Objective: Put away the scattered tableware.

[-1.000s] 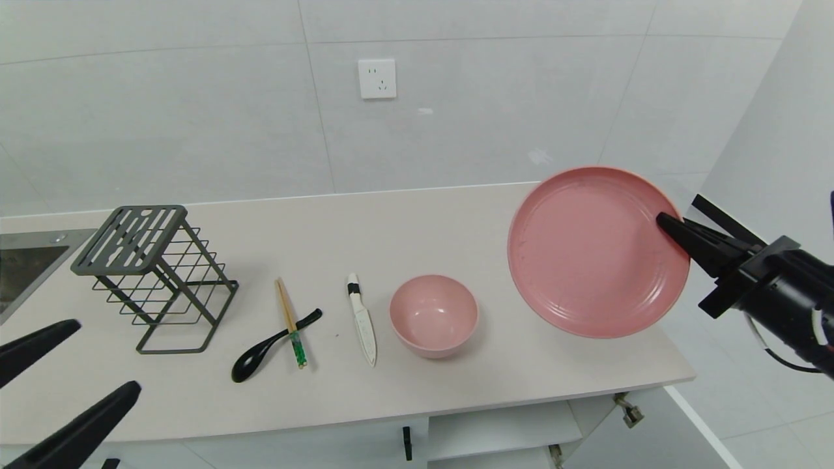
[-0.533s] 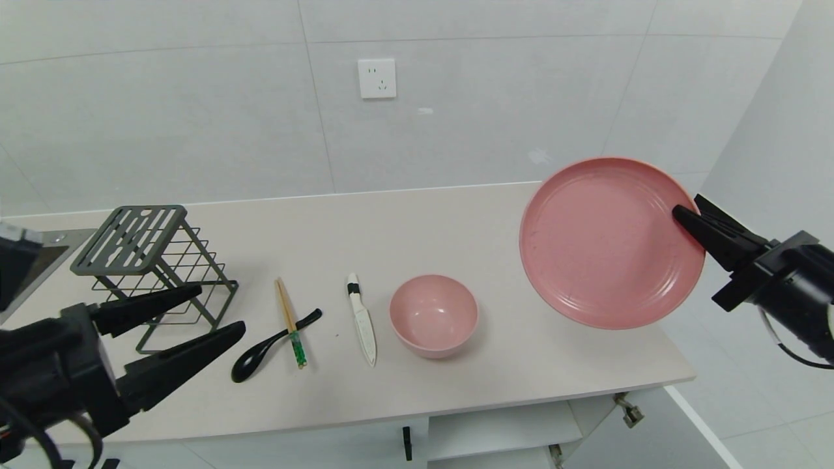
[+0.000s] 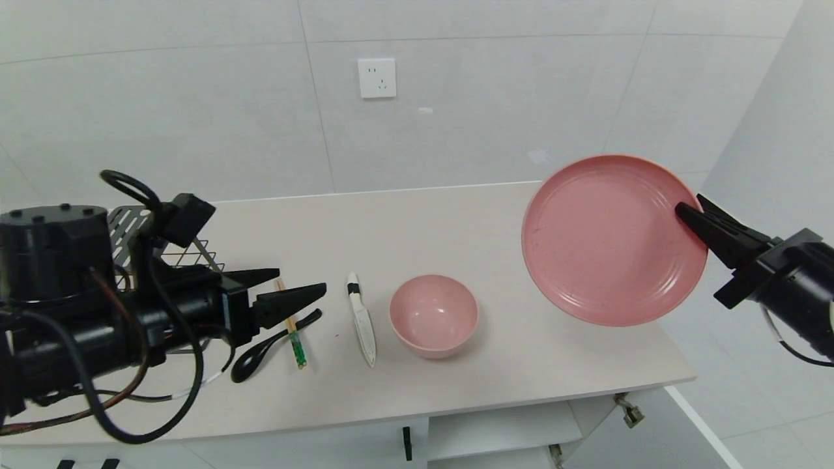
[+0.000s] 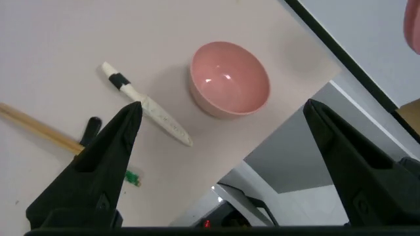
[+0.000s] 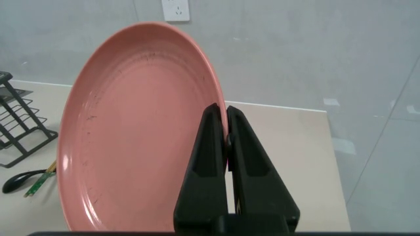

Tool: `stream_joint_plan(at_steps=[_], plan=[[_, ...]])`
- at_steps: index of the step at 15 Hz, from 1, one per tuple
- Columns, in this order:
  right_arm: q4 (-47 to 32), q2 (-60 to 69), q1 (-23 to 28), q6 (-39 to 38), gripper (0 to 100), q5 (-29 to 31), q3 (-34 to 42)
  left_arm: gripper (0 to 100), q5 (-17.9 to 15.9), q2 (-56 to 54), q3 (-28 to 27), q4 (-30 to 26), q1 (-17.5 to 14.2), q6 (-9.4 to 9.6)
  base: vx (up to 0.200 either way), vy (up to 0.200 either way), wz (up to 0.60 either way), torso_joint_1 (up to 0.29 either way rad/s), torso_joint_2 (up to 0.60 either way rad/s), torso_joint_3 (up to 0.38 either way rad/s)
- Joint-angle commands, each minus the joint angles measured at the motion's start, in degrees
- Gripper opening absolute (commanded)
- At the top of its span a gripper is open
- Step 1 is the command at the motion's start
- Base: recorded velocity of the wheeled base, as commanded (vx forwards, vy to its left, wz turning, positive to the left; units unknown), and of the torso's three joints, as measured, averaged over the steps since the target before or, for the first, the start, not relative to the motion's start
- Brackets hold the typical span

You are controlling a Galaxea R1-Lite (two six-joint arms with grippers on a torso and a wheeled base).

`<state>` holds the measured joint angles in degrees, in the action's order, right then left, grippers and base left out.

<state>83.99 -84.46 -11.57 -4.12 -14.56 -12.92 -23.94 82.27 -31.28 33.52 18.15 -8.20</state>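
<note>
Plate [image 3: 606, 241] rim clamped in right gripper [image 3: 681, 212]; left gripper [image 3: 300, 281] spread wide, its arm half-hiding the rack [image 3: 127, 228].

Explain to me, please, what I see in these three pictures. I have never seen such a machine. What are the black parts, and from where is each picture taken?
This is a robot with two arms, and each arm ends in a black two-finger gripper. The wide picture comes from a camera on its head, looking down at a kitchen counter. The other two come from cameras on the wrists, so each one shows its own fingers up close.

The right gripper is shut on the rim of a pink plate, which it holds tilted in the air near the counter's right end. The left gripper is open and empty, above the chopsticks and the black spoon. A white knife and a pink bowl also lie on the counter. A wire rack stands at the left.
</note>
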Motion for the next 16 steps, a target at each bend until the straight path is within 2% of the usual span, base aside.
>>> stream_joint_plan(at_steps=[1,2,4,6,7,8,10,16], plan=[[0.0,-0.1,0.1,0.0,0,0.0,-0.6,100,0.6,7.3,-3.3,1.1,2.7,0.12,0.0,0.0,0.0,0.0,0.0,0.0],[0.0,0.0,0.0,0.0,0,0.0,-0.8,100,3.0,11.8,-5.5,2.2,4.8,0.12,0.0,0.0,0.0,0.0,0.0,0.0],[0.0,0.3,0.0,0.1,0,0.0,-0.6,100,5.3,14.9,-6.8,4.4,7.2,-0.06,0.0,0.0,0.0,0.0,0.0,0.0],[0.0,0.4,0.1,0.0,0,0.0,-0.5,100,11.2,18.1,-7.9,5.2,9.3,-0.41,0.0,0.0,0.0,0.0,0.0,0.0],[0.0,0.4,0.1,0.0,0,0.0,-0.3,100,13.3,19.5,-8.3,5.9,10.0,-1.2,0.0,0.0,0.0,0.0,0.0,0.0],[0.0,0.5,0.1,0.0,0,0.0,-0.3,100,14.5,21.5,-9.2,8.2,11.0,-3.84,0.0,0.0,0.0,0.0,0.0,0.0],[0.0,0.4,0.1,0.1,0,0.0,-0.3,100,15.1,23.5,-11.5,8.9,12.4,-5.59,0.0,0.0,0.0,0.0,0.0,0.0],[0.0,0.2,0.1,0.2,0,0.1,-0.3,100,15.2,33.3,-16.4,8.8,11.8,-5.86,0.0,0.0,0.0,0.0,0.0,0.0]])
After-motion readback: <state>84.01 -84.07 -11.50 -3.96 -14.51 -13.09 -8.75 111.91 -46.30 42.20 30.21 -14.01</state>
